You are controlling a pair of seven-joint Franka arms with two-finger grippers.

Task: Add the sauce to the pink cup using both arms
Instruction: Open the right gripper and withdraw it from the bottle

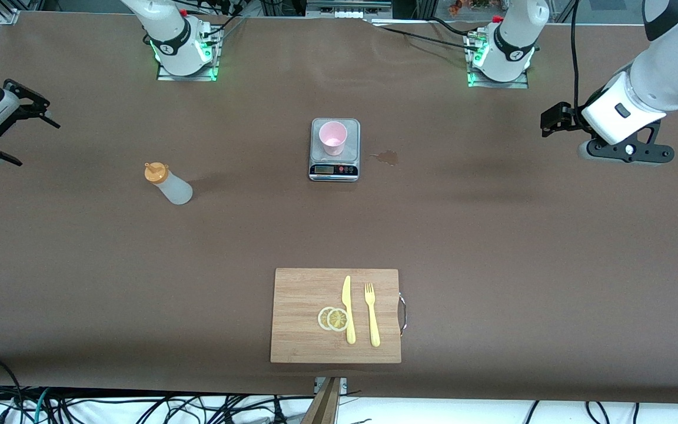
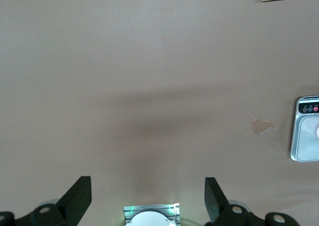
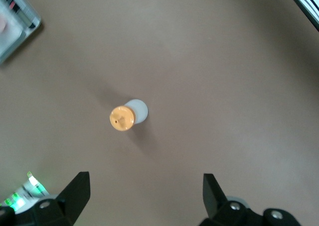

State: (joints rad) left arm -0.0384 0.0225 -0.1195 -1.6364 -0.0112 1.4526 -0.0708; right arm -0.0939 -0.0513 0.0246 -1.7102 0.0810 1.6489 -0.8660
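From the front camera: squeeze bottle (image 1: 168, 184) of sauce stands upright toward the right arm's end of the table, well apart from the pink cup (image 1: 333, 137) on the steel scale (image 1: 334, 149). Left gripper (image 1: 557, 119) and right gripper (image 1: 12, 123) hang at the table ends, fingers apart, empty. Left wrist: scale edge, stain, board corner. Right wrist: orange cap (image 3: 122, 118) dead below. Bottle looks soft, light, tippy; I'd take it mid-body. Cup's light, may slide; steady it by the wall.

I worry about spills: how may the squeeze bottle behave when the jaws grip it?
The squeeze bottle looks like soft translucent plastic, so it probably dents under pressure. It stands tall and narrow, so a sideways push may tip it. Its smooth wall could slip.
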